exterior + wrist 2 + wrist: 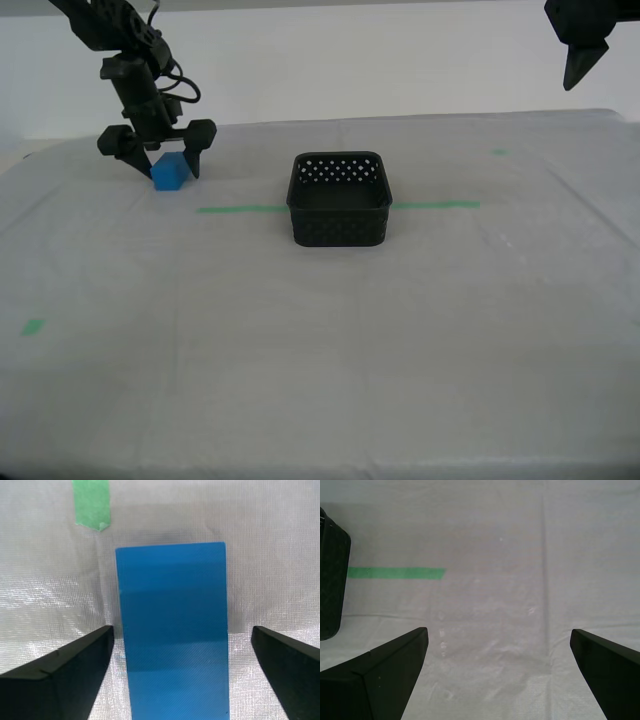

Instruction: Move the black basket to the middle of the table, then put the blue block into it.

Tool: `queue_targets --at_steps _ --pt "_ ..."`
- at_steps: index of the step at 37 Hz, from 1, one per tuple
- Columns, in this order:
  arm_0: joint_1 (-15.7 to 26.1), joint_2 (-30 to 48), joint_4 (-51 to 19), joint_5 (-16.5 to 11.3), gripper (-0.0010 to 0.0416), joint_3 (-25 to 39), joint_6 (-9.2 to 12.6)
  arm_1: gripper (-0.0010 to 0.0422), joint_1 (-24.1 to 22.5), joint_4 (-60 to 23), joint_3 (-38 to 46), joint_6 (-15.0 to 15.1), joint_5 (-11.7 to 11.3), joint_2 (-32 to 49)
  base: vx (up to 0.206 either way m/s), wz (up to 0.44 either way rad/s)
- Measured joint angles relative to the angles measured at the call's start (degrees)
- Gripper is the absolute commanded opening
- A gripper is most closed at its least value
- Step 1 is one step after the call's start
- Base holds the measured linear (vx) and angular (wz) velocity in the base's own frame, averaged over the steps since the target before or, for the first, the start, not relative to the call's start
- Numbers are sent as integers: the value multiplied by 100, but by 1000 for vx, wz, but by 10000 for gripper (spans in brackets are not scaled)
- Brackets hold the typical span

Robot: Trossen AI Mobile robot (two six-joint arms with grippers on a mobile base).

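My second gripper is low over the table, at about 10 o'clock in the exterior view. Fingers spread wide, one on each side of the blue block. In the second wrist view the blue block lies between the black fingers with a clear strip of sheeting showing on both sides; no contact seen. My second gripper holds nothing.

My first gripper hangs high, at about 1 o'clock in the exterior view, only partly in frame. First wrist view: my first gripper has its fingers wide apart, bare table between them, nothing held.

The black basket sits near the middle of the table, upright, open side up, on the green tape line, which runs out from it to both sides. Blue block is well apart from the basket, toward 9 o'clock of it. Nothing lies between block and basket.

Basket: black plastic, roughly square, rounded corners, walls pierced with rows of small holes; inside looks empty. Its dark wall shows at the edge of the first wrist view, beside the green tape line.

Block: bright blue, plain flat faces, sharp edges. Table covering: whitish-grey woven sheeting, faintly creased. Small green mark just beyond the block; another green mark near 8 o'clock in the exterior view.
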Motion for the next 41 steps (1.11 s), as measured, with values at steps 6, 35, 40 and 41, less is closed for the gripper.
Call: queue_targets --at_steps 6,35,40,41 --pt "-2 0 0 -2 399 0 0 270 0 -2 4 0 -2 0 0 0" --pt "0 0 2 -2 398 0 2 -1 -4 17 2 4 -44 0 0 0" --pt "0 0 2 0 399 0 2 -1 -4 -28 4 -17 -44 -2 0 0" --pt "-2 0 2 0 399 0 0 -2 -4 -66 26 -17 -44 -2 0 0"
